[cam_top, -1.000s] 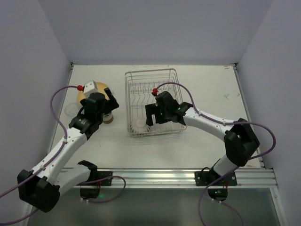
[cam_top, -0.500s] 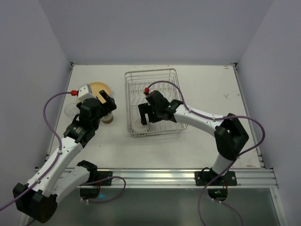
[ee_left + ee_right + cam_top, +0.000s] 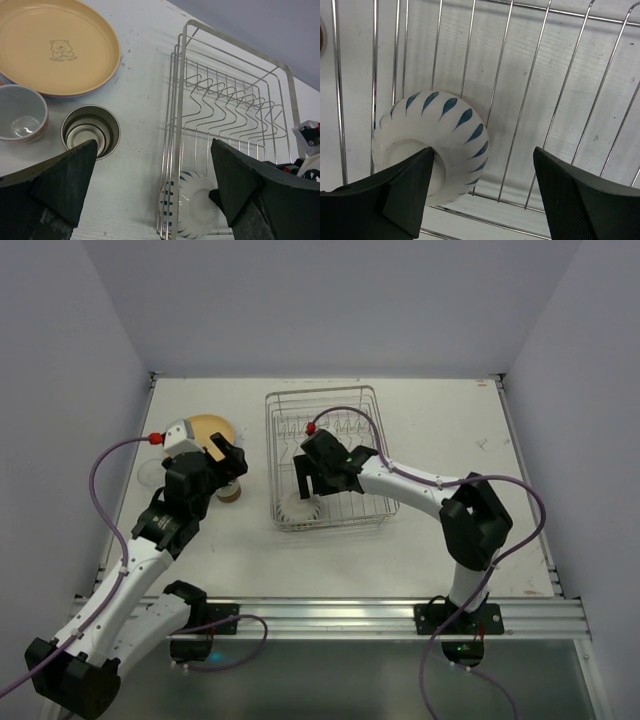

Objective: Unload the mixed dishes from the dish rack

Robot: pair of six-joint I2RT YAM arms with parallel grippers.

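Right end effector (image 3: 482, 195) shifted left over the glossy, teardrop-patterned bowl (image 3: 445, 120).

Robot lab cell. Bare white worktop (image 3: 450, 420) boxed by plain pale walls (image 3: 330, 300) left, far, right; left arm (image 3: 150, 540), right arm (image 3: 420, 490) bolted to aluminium rail (image 3: 330, 612) at near edge; purple cables (image 3: 105, 465) trailing.

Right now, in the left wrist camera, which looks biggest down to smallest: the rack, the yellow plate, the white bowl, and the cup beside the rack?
1. dish rack
2. yellow plate
3. white bowl and cup: they look about alike, and the bowl is partly hidden, so I won't rank them.
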